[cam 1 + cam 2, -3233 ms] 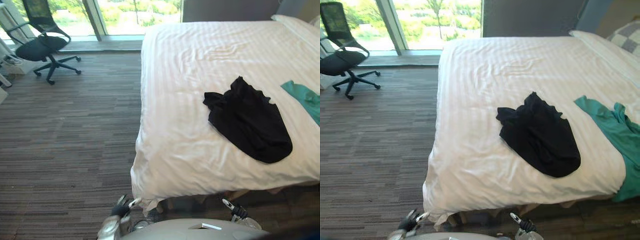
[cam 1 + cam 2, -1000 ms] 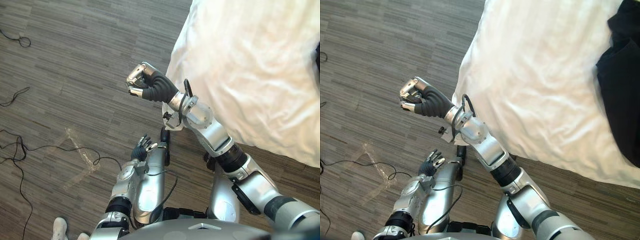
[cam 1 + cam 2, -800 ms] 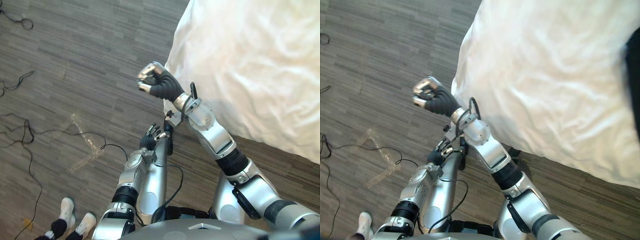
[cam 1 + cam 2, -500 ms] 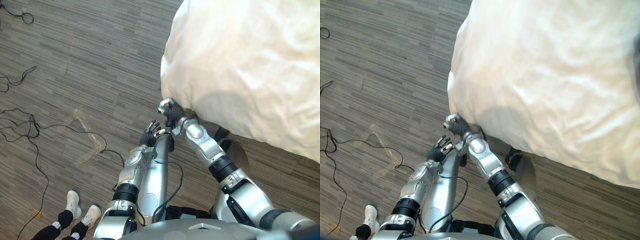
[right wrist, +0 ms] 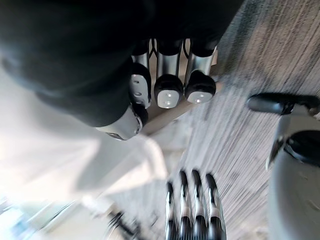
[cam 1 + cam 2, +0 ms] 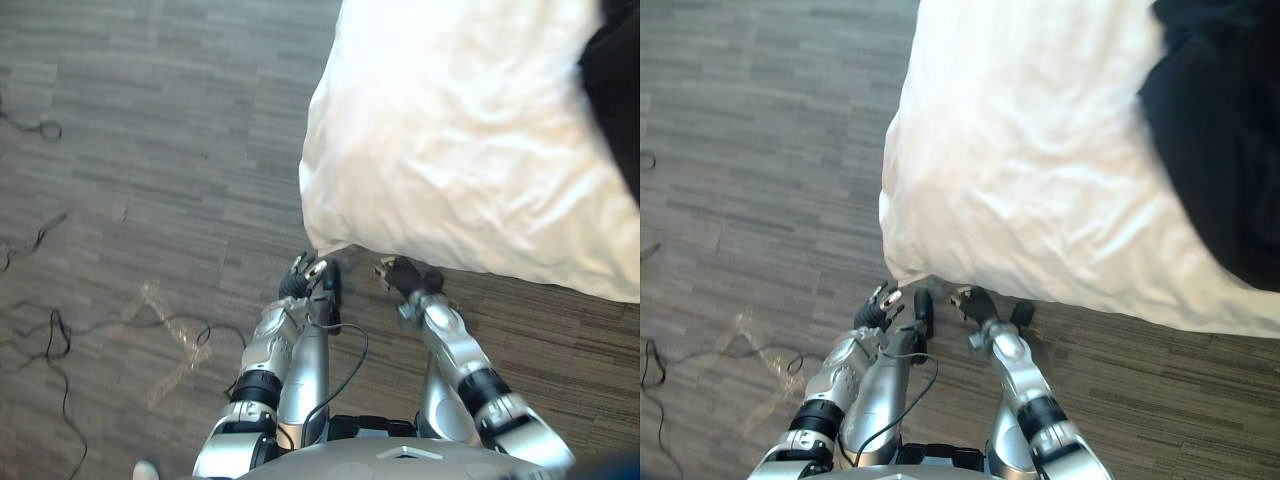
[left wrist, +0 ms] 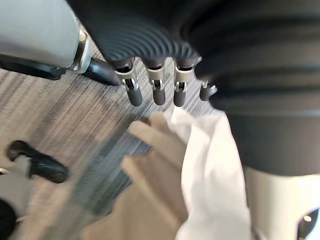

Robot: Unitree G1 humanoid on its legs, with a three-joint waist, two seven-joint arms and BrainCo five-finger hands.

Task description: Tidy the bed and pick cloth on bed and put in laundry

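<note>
Where duvet (image 6: 450, 150) hangs, left hand (image 6: 300, 277) relaxed, right hand (image 6: 402, 273) curled, black cloth (image 6: 1220, 130) atop.

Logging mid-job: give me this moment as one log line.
left hand open, low by duvet corner | right hand shut, empty, below duvet edge | black cloth on duvet, untouched

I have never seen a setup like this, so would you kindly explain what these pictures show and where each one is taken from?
This is a humanoid robot with two silver arms. The two wide pictures come from cameras in its head, looking down; the two close ones from a camera on each wrist. Before it stands a white-covered bed; a black cloth lies on it. The left hand, fingers straight, and the right hand, fingers curled, hang low by the bed's corner, above grey carpet. Neither holds anything.
</note>
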